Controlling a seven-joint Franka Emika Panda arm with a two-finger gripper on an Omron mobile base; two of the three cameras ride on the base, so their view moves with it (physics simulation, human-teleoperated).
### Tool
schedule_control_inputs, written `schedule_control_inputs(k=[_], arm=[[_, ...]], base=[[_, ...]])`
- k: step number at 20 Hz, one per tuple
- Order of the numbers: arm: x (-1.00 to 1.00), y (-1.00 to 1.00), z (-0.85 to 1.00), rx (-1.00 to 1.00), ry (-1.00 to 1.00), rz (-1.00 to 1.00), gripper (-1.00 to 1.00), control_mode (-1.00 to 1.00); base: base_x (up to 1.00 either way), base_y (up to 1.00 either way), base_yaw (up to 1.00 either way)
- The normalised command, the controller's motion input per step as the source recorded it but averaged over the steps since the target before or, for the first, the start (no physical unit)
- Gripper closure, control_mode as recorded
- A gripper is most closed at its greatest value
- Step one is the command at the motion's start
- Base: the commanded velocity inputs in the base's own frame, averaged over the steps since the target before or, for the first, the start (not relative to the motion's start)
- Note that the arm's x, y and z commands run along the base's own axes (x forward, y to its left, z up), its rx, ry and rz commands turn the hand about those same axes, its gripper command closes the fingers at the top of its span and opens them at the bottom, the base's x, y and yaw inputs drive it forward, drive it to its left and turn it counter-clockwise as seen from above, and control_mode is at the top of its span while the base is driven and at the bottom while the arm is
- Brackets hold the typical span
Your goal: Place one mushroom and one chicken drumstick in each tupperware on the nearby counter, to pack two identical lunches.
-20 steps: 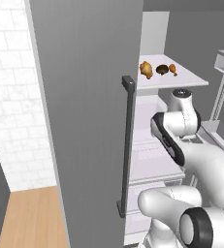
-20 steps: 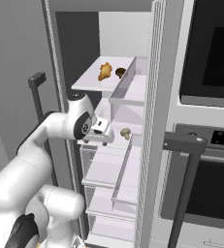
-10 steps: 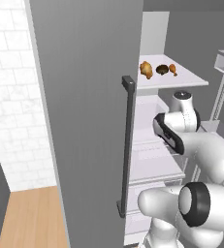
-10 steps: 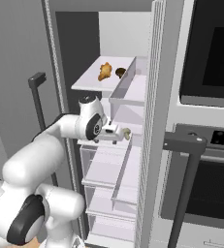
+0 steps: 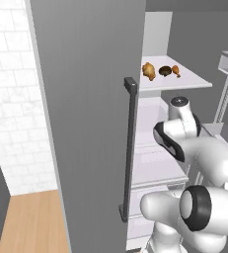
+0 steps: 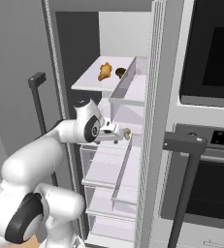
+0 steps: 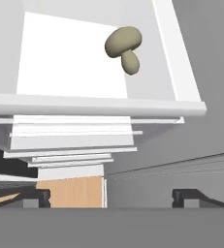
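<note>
Tan mushroom (image 7: 123,47) near shelf (image 7: 70,63) corner, spread fingers (image 7: 111,196) just short

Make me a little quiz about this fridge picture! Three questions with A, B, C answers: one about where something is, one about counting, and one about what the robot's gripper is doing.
1. Where does the pale mushroom lie?
A. On a white fridge shelf
B. On the wooden floor
C. Inside the oven

2. How many food pieces sit on the top shelf?
A. One
B. Three
C. Six

3. What is the gripper doing?
A. Squeezing a drumstick
B. Open, holding nothing
C. Shut on the door handle

Answers:
1. A, the hand view shows the mushroom resting on the white shelf.
2. B, the left base view shows an orange drumstick, a dark mushroom and a second drumstick in a row.
3. B, its fingers stand wide apart with nothing between them, and the pale mushroom lies just ahead.
</note>
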Motion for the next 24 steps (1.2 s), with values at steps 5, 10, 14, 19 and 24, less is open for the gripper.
schedule_control_inputs(k=[5, 10, 14, 19, 24], arm=[[0.25, -0.14, 0.00, -0.04, 0.00, 0.00, -1.00, -1.00], [0.26, -0.28, 0.00, -0.01, 0.00, 0.00, -1.00, -1.00], [0.30, -0.25, -0.04, 0.00, 0.00, 0.00, -1.00, -1.00], [0.37, -0.06, -0.16, -0.01, 0.00, 0.00, -1.00, -1.00], [0.46, 0.00, -0.13, 0.00, 0.00, 0.00, -1.00, -1.00]], base=[[0.00, 0.00, 0.00], [0.00, 0.00, 0.00], [0.00, 0.00, 0.00], [0.00, 0.00, 0.00], [0.00, 0.00, 0.00]])
